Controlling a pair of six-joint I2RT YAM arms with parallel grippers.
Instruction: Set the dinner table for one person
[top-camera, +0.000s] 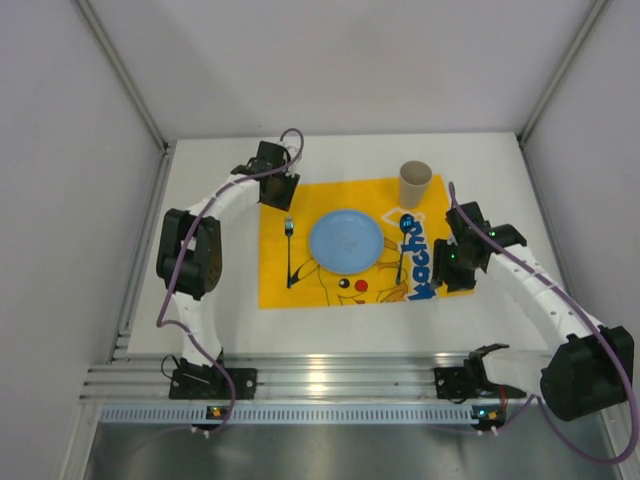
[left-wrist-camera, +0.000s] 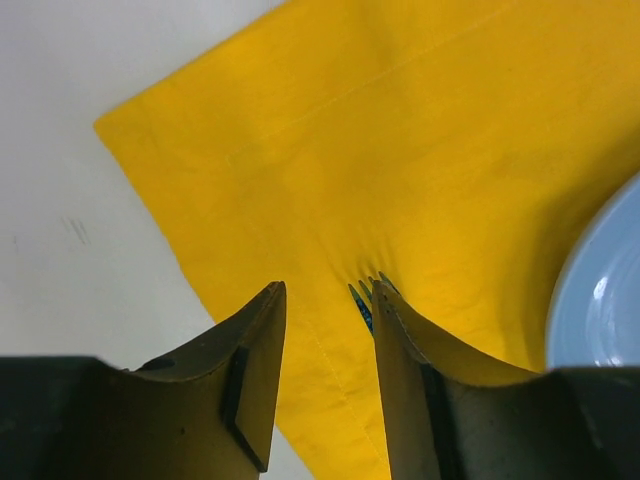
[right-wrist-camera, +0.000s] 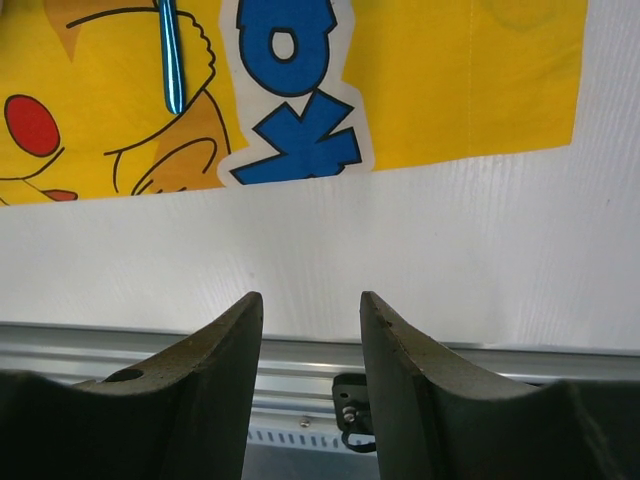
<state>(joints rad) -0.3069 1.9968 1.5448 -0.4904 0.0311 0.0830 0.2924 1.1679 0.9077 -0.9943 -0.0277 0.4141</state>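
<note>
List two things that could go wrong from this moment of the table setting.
1. The open left jaws frame the tip of the fork; pressing on might shove it or bunch the Pikachu mat.
2. The right arm lies near the upright paper cup; a wide swing might topple it.

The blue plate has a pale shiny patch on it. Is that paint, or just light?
Most likely just light. In the left wrist view, the blue plate shows a soft pale streak of glare near its rim. In the top external view, it gleams faintly near its middle, and the silver rail glares white in the same way.
</note>
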